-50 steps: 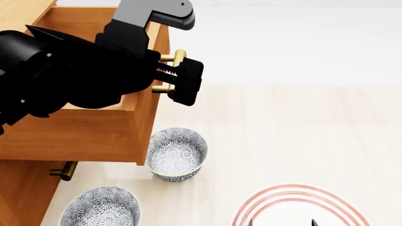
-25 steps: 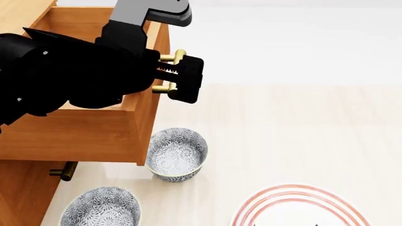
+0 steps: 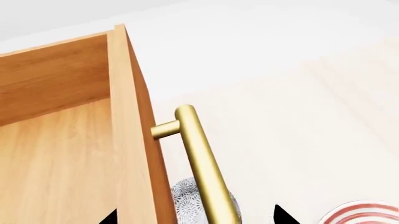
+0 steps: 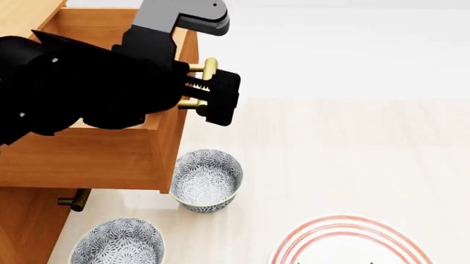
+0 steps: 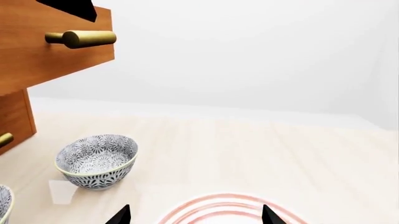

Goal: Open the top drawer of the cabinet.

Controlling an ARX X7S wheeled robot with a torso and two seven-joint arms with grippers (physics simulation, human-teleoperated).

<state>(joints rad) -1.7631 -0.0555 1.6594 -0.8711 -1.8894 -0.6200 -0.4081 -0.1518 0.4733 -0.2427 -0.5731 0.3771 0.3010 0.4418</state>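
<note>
The top drawer stands pulled out from the cabinet, overhanging a patterned bowl. The left gripper is open at the drawer's brass handle. The right gripper shows only two fingertips spread apart, over a red-ringed plate right of the bowl. No writing shows anywhere.

Bulky black left arm, grey wrist block, black serrated fingers.
</note>
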